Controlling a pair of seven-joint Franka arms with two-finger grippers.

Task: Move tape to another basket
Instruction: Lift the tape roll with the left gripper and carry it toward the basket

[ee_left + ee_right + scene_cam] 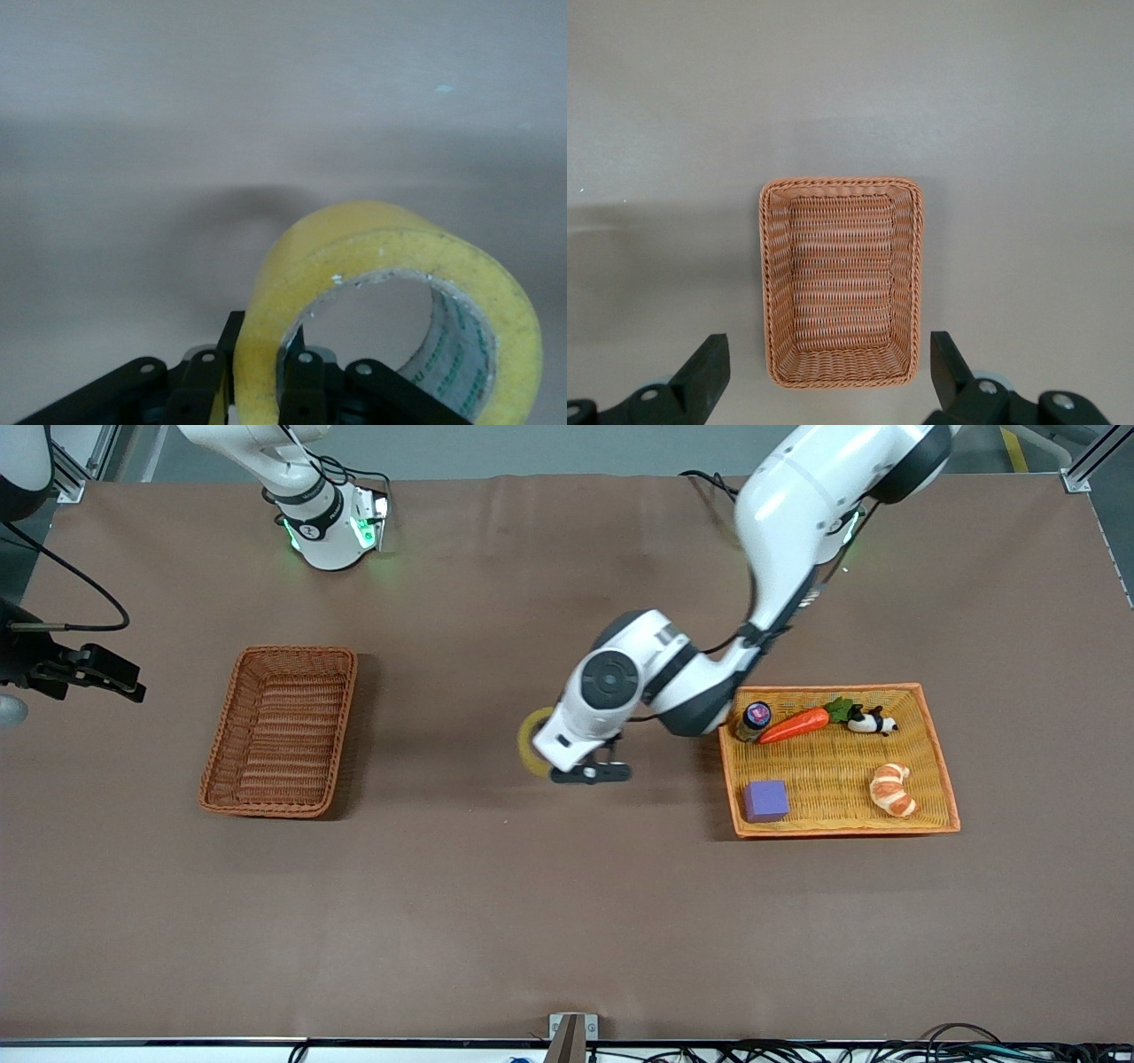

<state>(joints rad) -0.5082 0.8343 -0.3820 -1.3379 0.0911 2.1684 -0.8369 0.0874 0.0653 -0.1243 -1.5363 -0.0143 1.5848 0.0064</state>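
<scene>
While your left gripper (580, 772) jaws pinch the tape (532, 742) wall over bare worktop, the basket (280, 731) lies well off toward the waiting right gripper (833, 376), jaws open.

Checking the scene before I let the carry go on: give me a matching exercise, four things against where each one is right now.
Things:
1. tape
2. basket
3. purple cube
4. right gripper

Places or states:
A. on the orange-yellow tray, at its corner nearest the front camera and the table's middle
B. open, up over the table, looking down on the basket
C. pinched through its wall by the left gripper, over bare table between basket and tray
D. on the table toward the right arm's end, nothing in it

Pairs: 1-C, 2-D, 3-A, 4-B
</scene>
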